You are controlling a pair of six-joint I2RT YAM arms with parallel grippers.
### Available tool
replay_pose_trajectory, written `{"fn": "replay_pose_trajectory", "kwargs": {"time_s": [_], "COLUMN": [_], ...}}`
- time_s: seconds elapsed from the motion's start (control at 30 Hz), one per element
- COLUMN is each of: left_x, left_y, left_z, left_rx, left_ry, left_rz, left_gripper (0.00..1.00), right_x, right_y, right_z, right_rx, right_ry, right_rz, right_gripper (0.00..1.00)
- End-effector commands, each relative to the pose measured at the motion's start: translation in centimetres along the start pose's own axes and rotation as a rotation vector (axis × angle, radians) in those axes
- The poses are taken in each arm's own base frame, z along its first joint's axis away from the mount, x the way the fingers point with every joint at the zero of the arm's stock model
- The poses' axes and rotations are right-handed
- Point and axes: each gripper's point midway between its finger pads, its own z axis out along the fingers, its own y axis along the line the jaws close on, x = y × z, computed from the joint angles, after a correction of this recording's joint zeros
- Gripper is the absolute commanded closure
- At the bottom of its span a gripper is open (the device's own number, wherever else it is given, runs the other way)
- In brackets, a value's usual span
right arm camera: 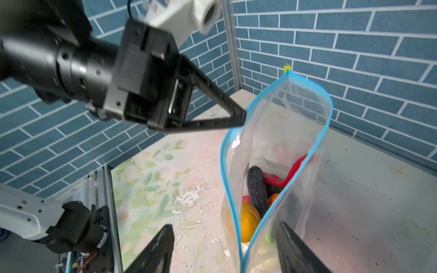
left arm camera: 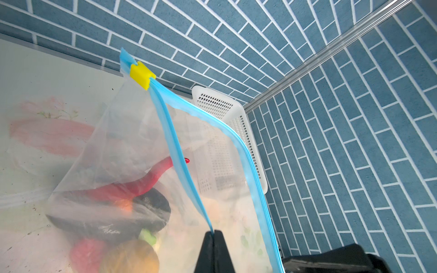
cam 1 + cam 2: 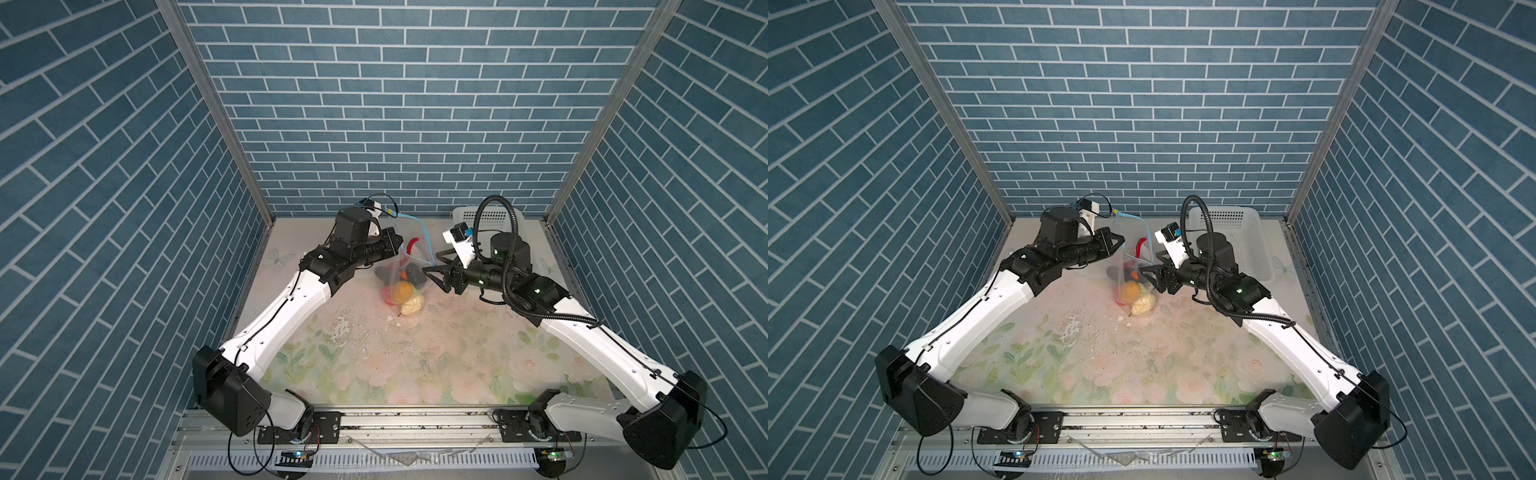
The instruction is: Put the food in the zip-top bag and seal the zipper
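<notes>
The clear zip-top bag (image 3: 397, 266) (image 3: 1129, 266) stands on the table with its mouth held up and gaping. The food lies inside: a red chili (image 2: 142, 184) (image 1: 298, 165), a dark eggplant (image 2: 151, 208) (image 1: 256, 189), an orange lump (image 3: 402, 290) (image 3: 1131, 291) (image 1: 248, 219) and a cream lump (image 3: 411, 306) (image 3: 1144, 305). The two halves of the light-blue zipper (image 2: 170, 132) (image 1: 228, 141) stand apart, and its yellow slider (image 2: 141, 75) (image 1: 286, 68) sits at the far end. My left gripper (image 2: 214, 232) (image 3: 401, 239) (image 3: 1122, 240) is shut on one zipper strip. My right gripper (image 1: 224, 224) (image 3: 430, 262) (image 3: 1148, 261) is open, its fingers straddling the near corner of the bag's mouth.
A white perforated basket (image 3: 486, 216) (image 3: 1237, 232) (image 2: 220, 104) stands at the back right against the wall. White flakes and specks (image 3: 345, 328) litter the flowered table top in front of the bag. Blue brick walls close in three sides.
</notes>
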Motion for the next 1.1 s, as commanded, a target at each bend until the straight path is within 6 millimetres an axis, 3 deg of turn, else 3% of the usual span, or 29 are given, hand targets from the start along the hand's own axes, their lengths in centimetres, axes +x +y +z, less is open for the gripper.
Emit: {"fn": "replay_pose_trajectory", "kwargs": {"time_s": [0.0, 0.17, 0.3, 0.5, 0.67, 0.87, 1.07], "left_x": [0.2, 0.4, 0.3, 0.3, 0.1, -0.1, -2.0], "left_y": [0.4, 0.5, 0.6, 0.6, 0.7, 0.6, 2.2], "left_z": [0.3, 0.3, 0.1, 0.0, -0.1, -0.1, -1.7], "left_rx": [0.001, 0.000, -0.004, -0.009, -0.015, -0.018, -0.063], "left_ry": [0.002, 0.009, 0.004, 0.002, -0.004, -0.008, -0.034], "left_rz": [-0.002, -0.007, -0.004, -0.001, -0.002, 0.000, 0.039], "left_gripper": [0.97, 0.97, 0.97, 0.97, 0.96, 0.93, 0.76], "right_x": [-0.3, 0.5, 0.4, 0.2, -0.5, -1.1, -1.9], "right_y": [-0.9, -1.4, -1.0, -0.6, -0.5, -0.5, -0.8], "right_z": [-0.2, 0.5, 0.9, 1.0, 0.8, 0.9, 1.1], "right_rx": [0.064, 0.069, 0.037, 0.015, 0.011, 0.012, 0.023], "right_ry": [-0.067, -0.074, -0.082, -0.089, -0.098, -0.098, -0.086], "right_rz": [-0.121, -0.125, -0.120, -0.108, -0.117, -0.123, -0.143], "right_gripper": [0.31, 0.40, 0.61, 0.86, 0.96, 1.00, 1.00]}}
